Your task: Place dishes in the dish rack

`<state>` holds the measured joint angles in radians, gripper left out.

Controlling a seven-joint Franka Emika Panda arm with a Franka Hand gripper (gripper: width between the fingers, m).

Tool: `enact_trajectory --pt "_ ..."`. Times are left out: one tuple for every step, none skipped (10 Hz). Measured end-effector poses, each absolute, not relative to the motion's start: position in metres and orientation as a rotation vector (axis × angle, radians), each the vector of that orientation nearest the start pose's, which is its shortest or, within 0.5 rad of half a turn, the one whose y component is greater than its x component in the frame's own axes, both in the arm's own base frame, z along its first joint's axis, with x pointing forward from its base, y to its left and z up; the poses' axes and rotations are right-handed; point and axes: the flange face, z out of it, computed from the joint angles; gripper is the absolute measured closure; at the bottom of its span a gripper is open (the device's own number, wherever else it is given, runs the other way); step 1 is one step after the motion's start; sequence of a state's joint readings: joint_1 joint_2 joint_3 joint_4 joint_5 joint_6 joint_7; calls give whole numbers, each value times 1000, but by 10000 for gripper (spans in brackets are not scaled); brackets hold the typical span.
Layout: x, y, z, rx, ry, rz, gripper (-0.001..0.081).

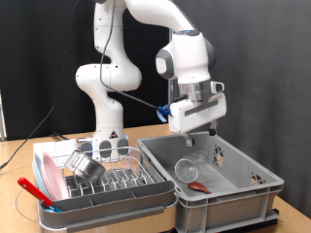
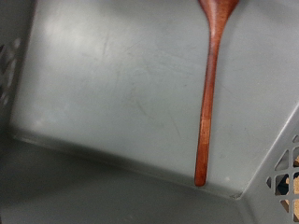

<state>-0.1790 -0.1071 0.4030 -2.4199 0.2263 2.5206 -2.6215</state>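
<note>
The dish rack (image 1: 146,197), a pale tray with a silver wire grid, stands at the exterior view's lower left. The shiny steel bowl (image 1: 87,165) rests tilted in it. The grey plastic crate (image 1: 255,180) stands to its right. The clear glass (image 1: 187,171) and the reddish-brown spoon (image 1: 197,184) lie on the crate's floor. My gripper (image 1: 198,136) hangs above the crate, over the glass and spoon, holding nothing that I can see. The wrist view shows the spoon (image 2: 207,103) lying flat on the crate floor (image 2: 103,84); the fingers do not show there.
A pink plate (image 1: 49,177) stands in the rack's left end, with a red-handled utensil (image 1: 34,190) in front of it. The crate's slotted walls (image 2: 280,173) rise around the spoon. The robot's base (image 1: 107,136) stands behind the rack.
</note>
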Motion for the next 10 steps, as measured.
enact_trajectory --pt "483 113 370 644 2896 225 3" --pt "482 116 373 616 2892 187 3" --pt "479 119 371 630 2902 153 3" --pt "478 119 370 655 2916 135 3" --pt "479 119 371 645 2904 150 3" --pt "480 119 369 627 2879 173 3" --pt "480 119 360 616 2877 182 3" --pt "479 120 348 612 2901 160 3" --pt "479 123 333 611 2926 115 3" --pt "481 126 319 608 2936 82 3"
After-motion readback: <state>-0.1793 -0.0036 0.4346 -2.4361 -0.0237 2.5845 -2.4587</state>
